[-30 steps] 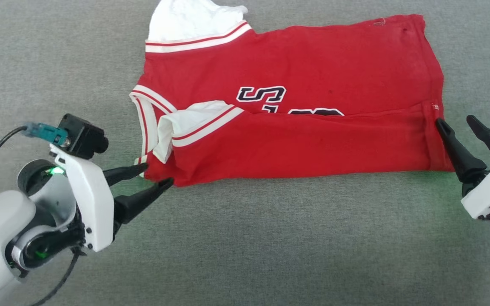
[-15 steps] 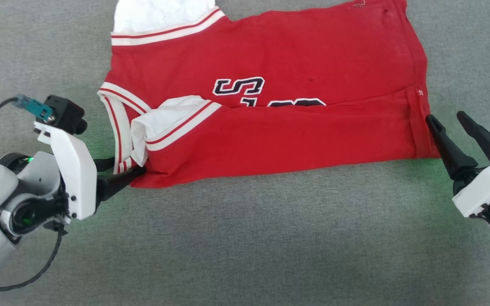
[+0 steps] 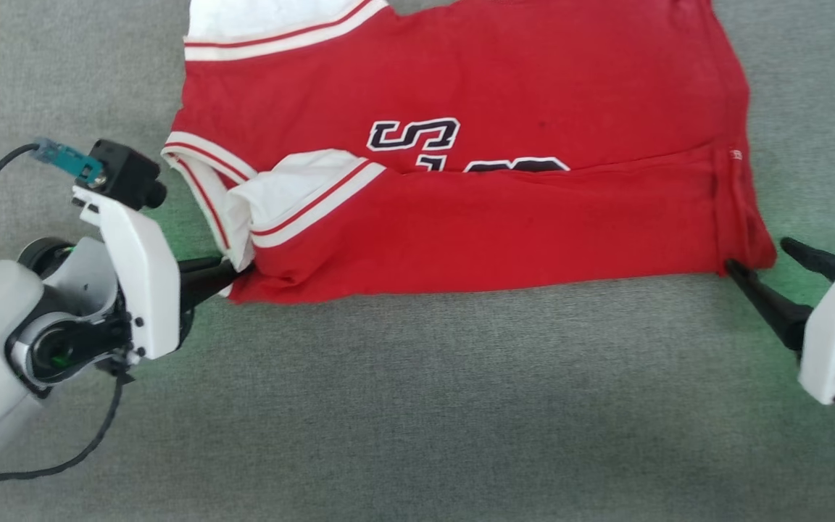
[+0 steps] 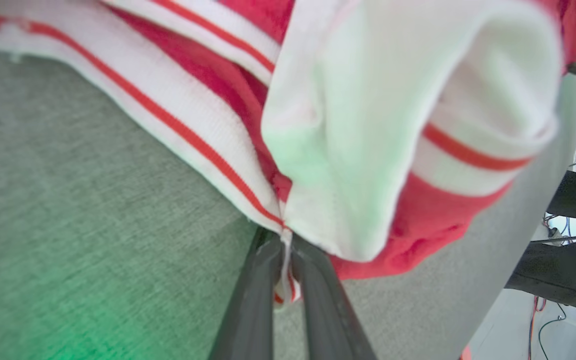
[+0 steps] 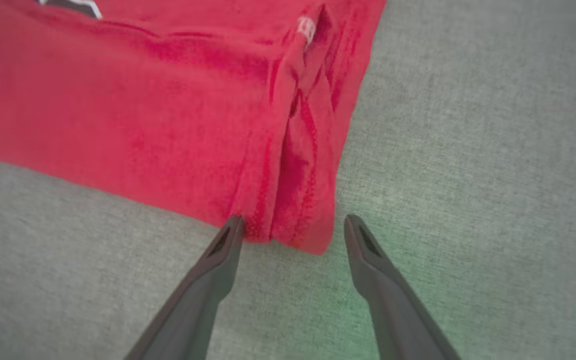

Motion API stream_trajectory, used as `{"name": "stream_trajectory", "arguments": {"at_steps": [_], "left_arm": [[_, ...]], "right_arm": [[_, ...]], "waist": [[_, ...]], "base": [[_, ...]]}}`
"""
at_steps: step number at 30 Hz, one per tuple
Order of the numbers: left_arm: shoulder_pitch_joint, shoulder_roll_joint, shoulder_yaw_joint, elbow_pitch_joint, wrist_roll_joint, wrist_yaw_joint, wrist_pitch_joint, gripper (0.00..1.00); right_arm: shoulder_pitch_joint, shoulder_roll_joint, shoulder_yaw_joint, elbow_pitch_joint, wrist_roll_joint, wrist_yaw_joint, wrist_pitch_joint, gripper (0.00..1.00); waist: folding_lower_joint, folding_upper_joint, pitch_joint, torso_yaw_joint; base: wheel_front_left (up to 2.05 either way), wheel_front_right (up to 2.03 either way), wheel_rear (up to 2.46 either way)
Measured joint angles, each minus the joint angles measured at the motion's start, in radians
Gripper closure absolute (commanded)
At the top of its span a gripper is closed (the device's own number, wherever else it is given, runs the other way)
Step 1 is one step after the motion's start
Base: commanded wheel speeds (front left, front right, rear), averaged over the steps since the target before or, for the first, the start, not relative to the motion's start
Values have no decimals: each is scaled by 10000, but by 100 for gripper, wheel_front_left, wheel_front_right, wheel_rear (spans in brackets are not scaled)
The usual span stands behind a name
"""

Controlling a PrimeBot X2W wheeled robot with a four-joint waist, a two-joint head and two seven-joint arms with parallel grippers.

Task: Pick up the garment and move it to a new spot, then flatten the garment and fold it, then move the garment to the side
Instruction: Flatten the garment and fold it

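— Where's the garment (image 3: 475, 181)?
— Lying on the grey surface (image 3: 417, 406), its near half folded over, with a white sleeve turned across the near left corner.
— The left gripper (image 4: 284, 239)?
— Jaws pressed together, pinching the striped trim at that corner.
— The right gripper (image 5: 290, 225)?
— Jaws spread, the near right corner between them, one fingertip touching the hem.
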Motion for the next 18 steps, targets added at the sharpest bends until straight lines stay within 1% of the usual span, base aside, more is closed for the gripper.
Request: {"name": "stream_trajectory", "arguments": {"at_steps": [2,3,5,9,10,12,15,18], "left_arm": [[-30,-90,29,-88,54,-42,-115,100],[-60,-182,48,-161,105,-82,-228,100],[-71,-301,54,-171,121,-84,-347,100],[-91,-589,38,-48,180,-128,-550,100],[-107,-675,21,-2,194,-128,-600,100],[-128,-809,-8,69,194,-140,-679,100],[-124,-959,-54,119,192,-144,-861,100],[22,-982,-92,38,173,-144,-1101,100]], "right_arm": [[-79,-399,148,-123,8,0,596,0],[-304,-535,240,-134,194,0,1133,0],[-562,-614,389,-67,196,0,1507,0],[-1030,-612,527,449,251,2,1822,0],[-1067,-614,535,550,251,2,1904,12],[-1101,-704,591,600,259,2,2008,100],[-1116,-773,579,694,272,6,1987,100],[-1003,-761,506,754,314,19,1831,100]], "waist": [[0,0,93,92],[0,0,176,186],[0,0,238,272],[0,0,296,460],[0,0,297,518],[0,0,293,627],[0,0,248,735],[0,0,129,789]], "base": [[0,0,0],[0,0,0],[0,0,0],[0,0,0],[0,0,0],[0,0,0],[0,0,0],[0,0,0]]}}
